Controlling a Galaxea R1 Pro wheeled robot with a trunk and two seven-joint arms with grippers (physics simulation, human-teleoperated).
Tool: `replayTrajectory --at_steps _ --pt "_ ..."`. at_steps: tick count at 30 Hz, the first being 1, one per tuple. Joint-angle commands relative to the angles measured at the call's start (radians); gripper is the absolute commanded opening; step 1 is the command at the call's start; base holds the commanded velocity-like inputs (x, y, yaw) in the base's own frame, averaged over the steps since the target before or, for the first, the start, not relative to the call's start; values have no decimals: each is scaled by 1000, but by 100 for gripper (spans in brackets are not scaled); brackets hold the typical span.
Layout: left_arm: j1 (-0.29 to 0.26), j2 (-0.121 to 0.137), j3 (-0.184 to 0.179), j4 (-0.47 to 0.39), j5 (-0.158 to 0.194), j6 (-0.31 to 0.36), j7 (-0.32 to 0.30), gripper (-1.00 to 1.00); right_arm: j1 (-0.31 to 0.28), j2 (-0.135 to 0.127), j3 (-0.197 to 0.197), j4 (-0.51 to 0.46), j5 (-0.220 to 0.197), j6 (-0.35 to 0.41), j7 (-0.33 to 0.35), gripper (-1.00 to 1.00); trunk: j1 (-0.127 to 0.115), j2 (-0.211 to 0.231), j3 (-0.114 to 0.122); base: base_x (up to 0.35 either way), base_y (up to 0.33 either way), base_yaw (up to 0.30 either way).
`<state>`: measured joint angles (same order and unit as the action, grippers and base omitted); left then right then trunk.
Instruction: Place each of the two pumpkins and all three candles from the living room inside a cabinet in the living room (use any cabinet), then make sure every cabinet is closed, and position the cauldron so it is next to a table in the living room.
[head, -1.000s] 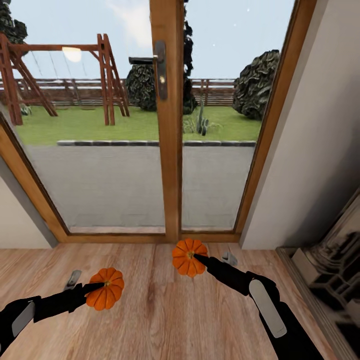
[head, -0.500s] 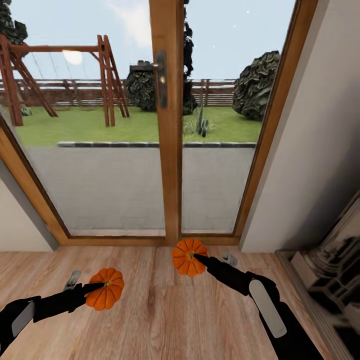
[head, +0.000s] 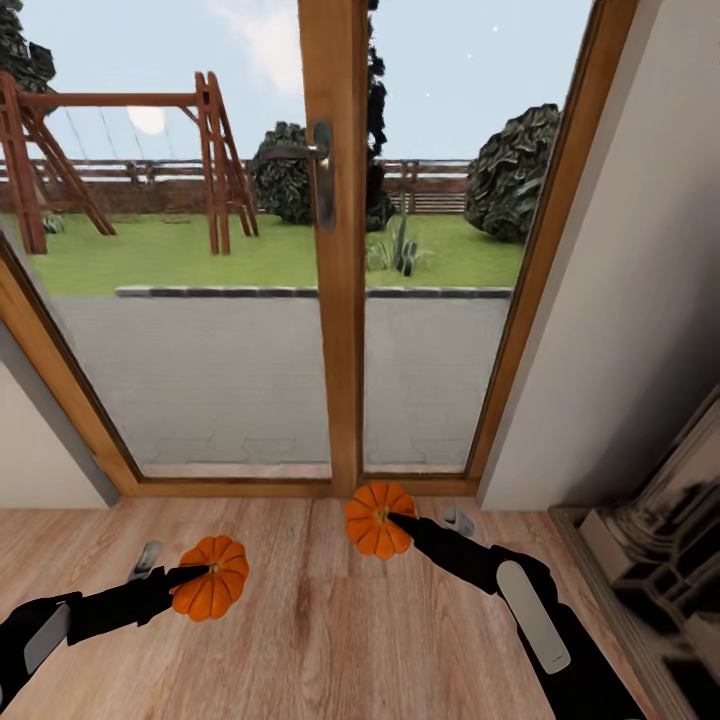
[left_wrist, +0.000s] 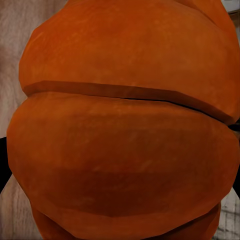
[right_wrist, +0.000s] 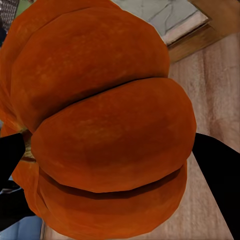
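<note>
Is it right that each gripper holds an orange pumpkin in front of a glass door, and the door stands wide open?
Not quite. The head view shows the glass door shut in its frame. Otherwise right: left gripper and right gripper each hold a pumpkin.

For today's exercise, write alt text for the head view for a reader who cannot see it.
Two black robot arms each hold a small, ribbed orange pumpkin above a pale wood plank floor: the left gripper grips one pumpkin, the right gripper the other pumpkin. Ahead stands a wood-framed glass door with a metal handle, looking onto a lawn with a wooden swing set.
</note>
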<state>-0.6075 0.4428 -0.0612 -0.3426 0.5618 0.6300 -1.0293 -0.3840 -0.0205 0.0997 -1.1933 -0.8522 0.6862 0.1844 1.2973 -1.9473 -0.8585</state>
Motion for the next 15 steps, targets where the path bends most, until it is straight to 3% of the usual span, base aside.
replayTrajectory --at_steps 1,15 --pt "0 0 0 0 0 0 0 -100 0 0 0 0 -1 0 1 -100 -4 7 3 0 0 0" --pt "0 0 0 0 0 0 3 -100 -1 1 3 3 -2 -4 0 -100 -58 105 47 0 0 0"
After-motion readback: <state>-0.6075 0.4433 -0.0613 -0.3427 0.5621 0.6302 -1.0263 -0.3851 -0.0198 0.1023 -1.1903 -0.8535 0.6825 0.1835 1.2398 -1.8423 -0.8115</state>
